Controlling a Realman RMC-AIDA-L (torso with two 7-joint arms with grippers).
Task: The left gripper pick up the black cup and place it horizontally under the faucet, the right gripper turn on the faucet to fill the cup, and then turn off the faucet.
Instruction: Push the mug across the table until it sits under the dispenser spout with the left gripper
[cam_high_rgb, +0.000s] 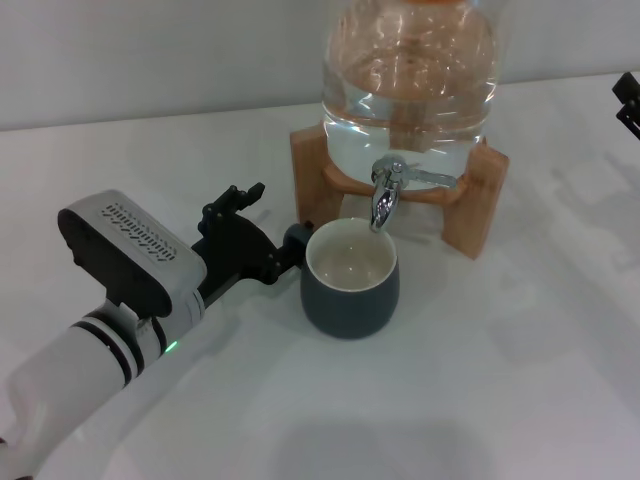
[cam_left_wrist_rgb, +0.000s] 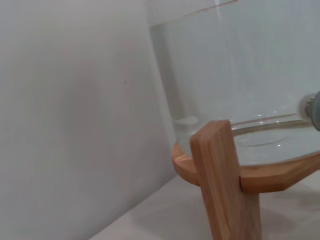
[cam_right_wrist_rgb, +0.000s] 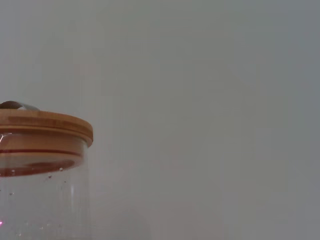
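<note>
Item: squat slate-black ceramic cup (cam_high_rgb: 350, 278), cream inside, is standing upright at frame centre on the white tabletop (cam_high_rgb: 480, 380), mouth sitting under the chrome faucet (cam_high_rgb: 385, 195) to catch water. Black left gripper (cam_high_rgb: 290, 245) is sitting at its handle side; jaws are open. Right gripper (cam_high_rgb: 628, 100) is being cropped at upper right, jaws unreadable.

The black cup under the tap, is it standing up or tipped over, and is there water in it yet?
Upright: the black cup stands on its base, mouth up, beneath the faucet. Its cream inside looks dry, though a shallow clear layer cannot be ruled out.
</note>
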